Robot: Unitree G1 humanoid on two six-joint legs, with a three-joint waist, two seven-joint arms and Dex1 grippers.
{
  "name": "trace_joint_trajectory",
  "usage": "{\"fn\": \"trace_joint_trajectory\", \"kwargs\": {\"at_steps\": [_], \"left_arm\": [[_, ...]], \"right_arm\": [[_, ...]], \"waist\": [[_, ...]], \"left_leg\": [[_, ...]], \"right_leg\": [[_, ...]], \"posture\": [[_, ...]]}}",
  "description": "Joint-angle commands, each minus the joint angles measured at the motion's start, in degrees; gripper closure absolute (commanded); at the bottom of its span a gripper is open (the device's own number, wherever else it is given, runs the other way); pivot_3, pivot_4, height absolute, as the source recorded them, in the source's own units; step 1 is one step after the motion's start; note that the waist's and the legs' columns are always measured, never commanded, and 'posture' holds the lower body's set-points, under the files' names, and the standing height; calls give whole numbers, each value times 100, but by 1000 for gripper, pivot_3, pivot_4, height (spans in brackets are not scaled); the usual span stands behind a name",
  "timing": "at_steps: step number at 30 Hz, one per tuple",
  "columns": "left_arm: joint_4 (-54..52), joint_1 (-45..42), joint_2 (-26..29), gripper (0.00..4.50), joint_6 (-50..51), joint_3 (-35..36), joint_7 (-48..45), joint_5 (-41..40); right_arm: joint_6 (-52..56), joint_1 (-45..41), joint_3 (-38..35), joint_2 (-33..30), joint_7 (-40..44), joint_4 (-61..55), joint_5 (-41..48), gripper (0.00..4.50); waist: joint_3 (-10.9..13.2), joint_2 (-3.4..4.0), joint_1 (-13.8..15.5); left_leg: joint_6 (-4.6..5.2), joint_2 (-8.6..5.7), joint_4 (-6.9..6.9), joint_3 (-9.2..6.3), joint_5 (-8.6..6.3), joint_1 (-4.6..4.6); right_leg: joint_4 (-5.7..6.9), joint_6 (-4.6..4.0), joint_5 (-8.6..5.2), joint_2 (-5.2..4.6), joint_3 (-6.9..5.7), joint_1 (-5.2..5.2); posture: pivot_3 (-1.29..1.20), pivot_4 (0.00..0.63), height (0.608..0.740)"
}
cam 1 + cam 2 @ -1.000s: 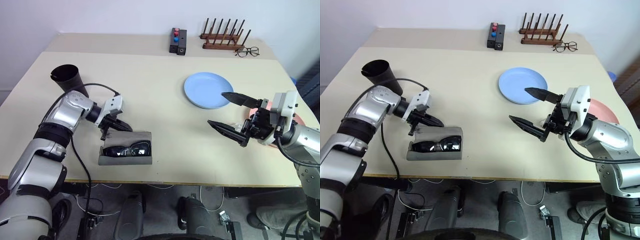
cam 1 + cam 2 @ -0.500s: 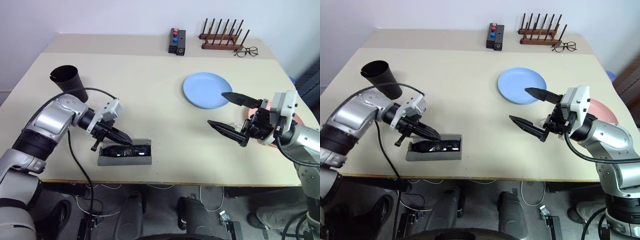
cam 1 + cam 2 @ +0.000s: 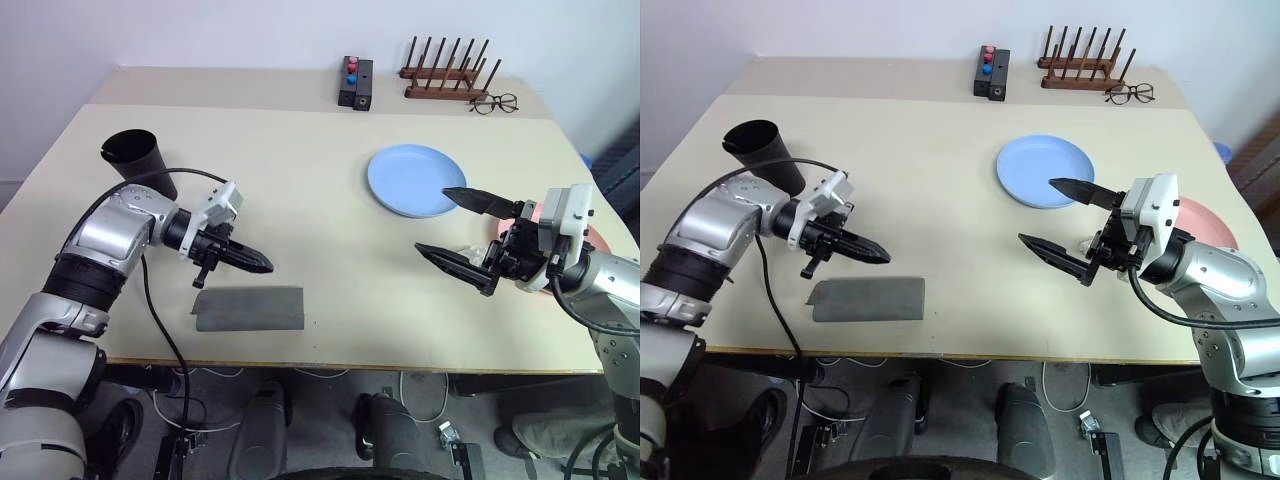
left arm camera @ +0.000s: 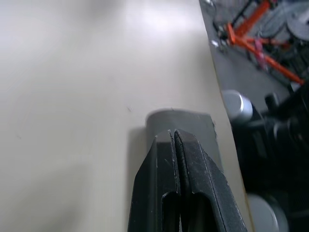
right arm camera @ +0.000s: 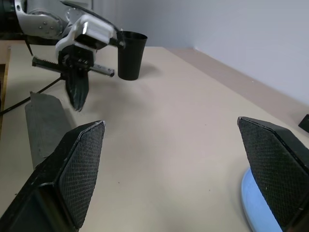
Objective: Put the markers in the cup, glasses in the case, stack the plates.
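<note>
Now the left end effector (image 3: 262, 266) hovers clenched above the flap-closed case (image 3: 249, 308), the right end effector (image 3: 456, 229) spread wide.

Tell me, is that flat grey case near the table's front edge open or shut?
Shut. The case lies flat with its flap folded over, showing plain grey on top, the sunglasses hidden inside.

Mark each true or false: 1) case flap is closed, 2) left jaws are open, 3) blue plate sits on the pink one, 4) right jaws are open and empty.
1) True: the case lies shut, flap over.
2) False: the left gripper has its jaws shut, above the case.
3) False: the blue plate lies alone on the table; the pink plate lies apart, behind the right arm.
4) True: the right gripper holds nothing, jaws wide.
</note>
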Motion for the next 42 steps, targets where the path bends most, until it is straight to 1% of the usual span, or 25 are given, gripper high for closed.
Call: {"fn": "trace_joint_trajectory", "kwargs": {"at_steps": [1, 3, 6, 10, 11, 12, 13, 18, 20, 24, 26, 30, 35, 38, 42], "left_arm": [[297, -630, -236, 4454, 669, 828, 231, -438], [549, -979, -374, 4454, 1026, 1170, 400, -567], [798, -1298, -526, 3622, 1086, 1562, 579, -606], [443, -1289, -488, 1619, 1337, 1781, 354, -777], [369, -1252, -522, 1051, 1320, 1802, 386, -759], [264, -1195, -553, 634, 1348, 1812, 395, -761], [119, -1102, -586, 60, 1343, 1816, 409, -763], [-385, -789, -681, 19, 1398, 1876, 471, -829], [-540, -699, -739, 19, 1319, 1944, 609, -817], [-775, -597, -757, 19, 1413, 2017, 703, -889], [-936, -512, -759, 19, 1254, 2051, 684, -867], [-1191, -410, -725, 19, 1340, 2059, 734, -946], [-1375, -282, -712, 19, 1442, 2088, 813, -1045], [-1362, -220, -703, 19, 1415, 2096, 842, -1053], [-1408, -183, -682, 19, 1509, 2118, 877, -1123]], "right_arm": [[-105, -97, -106, -14, -50, 14, -102, 0], [-52, -128, -116, -18, -133, 86, -154, 0], [74, -150, -117, -67, -226, 193, -214, 0], [194, -22, 35, -272, -398, 814, -865, 0], [149, -36, 40, -291, -445, 922, -1008, 0], [212, -44, 19, -330, -438, 985, -1026, 0], [301, -56, 8, -383, -434, 1021, -1041, 0], [1353, -295, -88, -536, -491, 1243, -652, 0], [1274, -239, 121, -671, -501, 1151, -1002, 0], [1610, -531, 325, -638, -843, 1452, -1265, 0], [1506, -465, 474, -772, -757, 1503, -1505, 0], [1391, -441, 853, -965, -795, 1668, -2082, 0], [1997, -526, 1108, -1108, -744, 1525, -2189, 0], [2219, -741, 1031, -1034, -788, 1673, -2131, 0], [2496, -1114, 653, -906, -831, 1857, -1827, 0]], "waist": [[0, -1, -3], [0, -1, -13], [0, -1, -36], [0, 0, -47], [0, 0, -46], [0, 0, -43], [0, 1, -40], [-1, 1, -28], [-1, 2, -21], [-1, 1, -29], [-1, 1, -29], [-1, 1, -24], [-1, 1, -26], [-1, 1, -44], [-1, 1, -50]], "left_leg": [[0, 0, 1, 0, 0, -1], [0, 0, 1, -1, 0, 0], [0, -1, -3, -1, 0, 2], [1, 0, -11, -1, 1, 7], [1, 0, -10, 0, 1, 6], [1, 0, -8, 0, 1, 6], [1, 0, -6, 0, 1, 6], [1, 0, -4, 0, 1, 6], [1, 0, -4, 0, 1, 6], [1, 0, -4, 0, 1, 6], [1, 0, -3, 0, 1, 7], [1, 0, -6, 0, 1, 5], [1, -1, -3, 0, 1, 6], [1, -1, -3, 0, 1, 6], [1, 0, -3, 0, 1, 6]], "right_leg": [[0, 0, 0, 0, 0, 0], [0, 1, 0, 0, 0, 3], [0, 2, 0, 0, 0, 2], [4, 3, 0, 2, 0, 0], [4, 3, 0, 2, 0, 0], [4, 2, 0, 2, 0, 1], [4, 2, 1, 2, 1, 1], [5, 1, 1, 2, 2, 3], [5, 1, 1, 2, 1, 3], [4, 1, 1, 2, 1, 3], [4, 1, 1, 2, 2, 3], [4, 2, 1, 2, 1, 2], [4, 2, 1, 2, 2, 3], [5, 2, 1, 2, 2, 2], [5, 2, 1, 2, 2, 2]], "posture": [[0, 150, 740], [0, 150, 740], [0, 150, 740], [0, 150, 740], [0, 150, 740], [0, 150, 740], [0, 150, 740], [0, 150, 740], [0, 150, 740], [0, 150, 740], [0, 150, 740], [0, 150, 740], [0, 150, 740], [0, 150, 740], [0, 150, 740]]}}
